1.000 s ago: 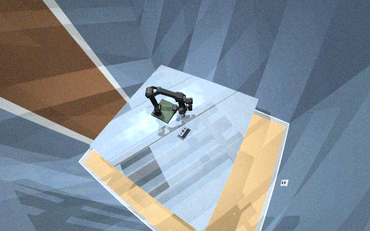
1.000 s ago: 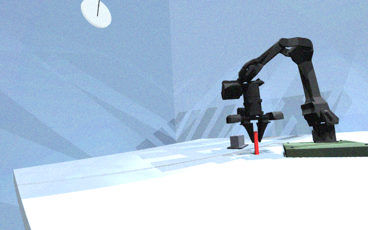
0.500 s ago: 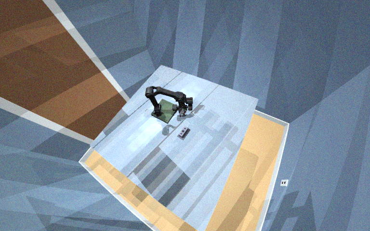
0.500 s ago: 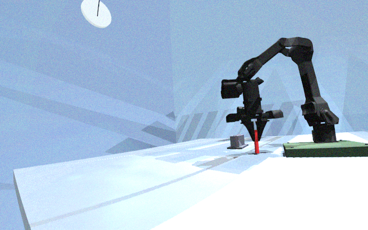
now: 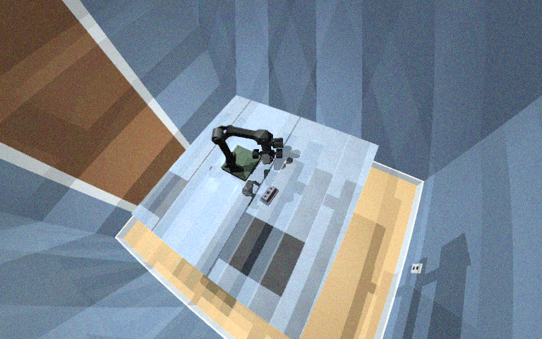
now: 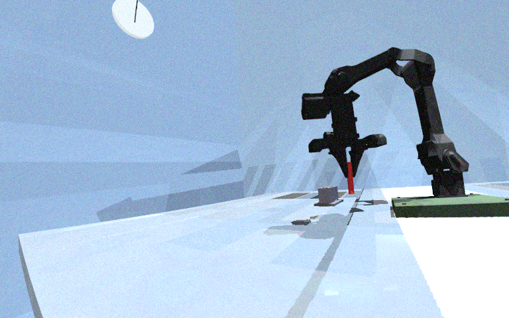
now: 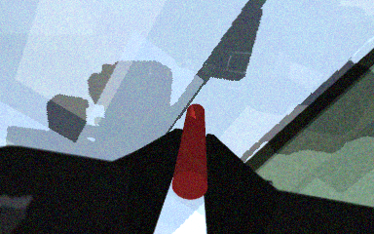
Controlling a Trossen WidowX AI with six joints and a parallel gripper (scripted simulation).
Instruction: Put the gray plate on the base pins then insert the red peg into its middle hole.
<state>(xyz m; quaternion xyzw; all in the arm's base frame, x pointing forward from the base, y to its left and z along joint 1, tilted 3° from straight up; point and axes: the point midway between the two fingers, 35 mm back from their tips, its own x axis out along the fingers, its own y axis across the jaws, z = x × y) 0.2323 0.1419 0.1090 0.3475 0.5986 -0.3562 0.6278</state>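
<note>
My gripper (image 6: 350,175) (image 7: 193,138) is shut on the upright red peg (image 6: 350,186) (image 7: 191,168). The peg's lower end shows below the fingertips in the exterior view and hangs a little above the table. In the top view the arm hides the peg. The gray plate (image 5: 270,193) (image 6: 328,195) is a thick block lying flat on the darker base (image 6: 318,205), with small marks in a row on its top. The gripper is above and to one side of it, clear of it. Whether the middle hole is free is too small to tell. Plate and base are outside the wrist view.
The arm (image 5: 241,131) (image 6: 427,105) stands on a green board (image 5: 242,160) (image 6: 450,207), whose edge also shows at the right of the wrist view (image 7: 317,171). Dark shadows and patches lie across the pale table (image 5: 191,223) (image 6: 187,277).
</note>
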